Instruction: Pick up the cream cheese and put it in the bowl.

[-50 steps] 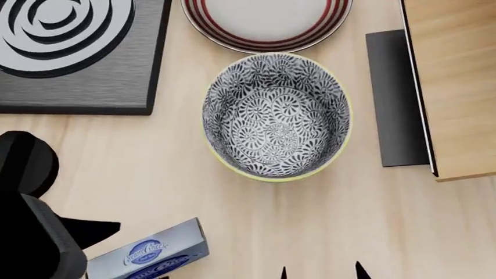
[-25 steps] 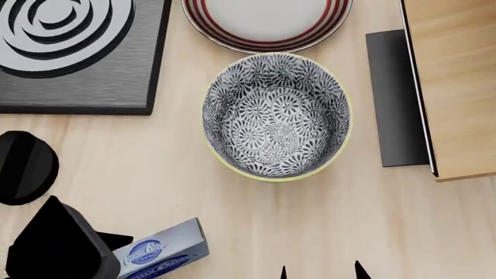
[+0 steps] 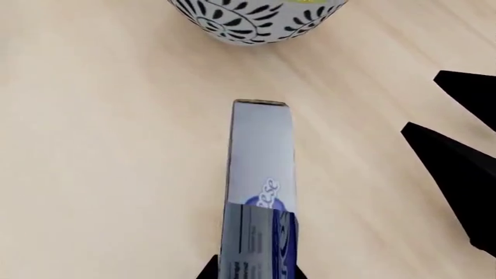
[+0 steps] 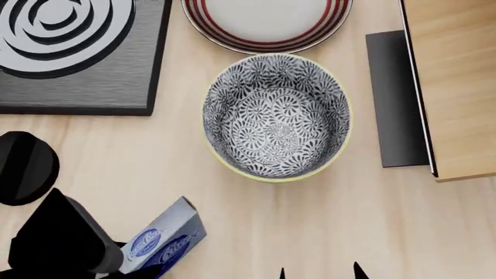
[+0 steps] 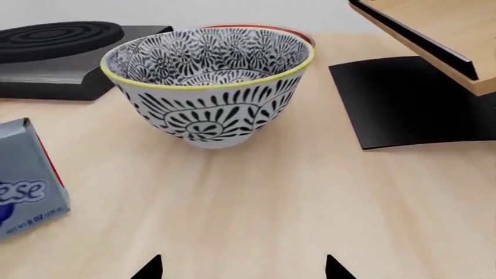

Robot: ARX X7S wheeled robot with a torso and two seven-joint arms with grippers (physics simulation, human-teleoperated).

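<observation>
The cream cheese (image 4: 160,242), a silver-grey box with a blue oval label, is tilted up off the wooden table near the front left. My left gripper (image 4: 116,263) is shut on its near end; in the left wrist view the box (image 3: 261,168) runs out from between the jaws of the left gripper (image 3: 254,272) toward the bowl (image 3: 252,20). The blue-and-white floral bowl (image 4: 275,116) stands mid-table and holds nothing. My right gripper (image 4: 319,272) is open and empty at the front edge, apart from both. The right wrist view shows the right gripper (image 5: 241,268), the bowl (image 5: 209,87) and the box (image 5: 27,174).
A red-striped white plate (image 4: 268,17) lies just behind the bowl. A black stove block with a spiral burner (image 4: 54,23) sits at the back left. A dark mat (image 4: 395,99) and a raised wooden shelf (image 4: 457,87) are at the right.
The left gripper has closed in on the cream cheese. The box has swung from lying flat to tilted, its far end now raised and pointing toward the bowl. The right gripper has not moved.
</observation>
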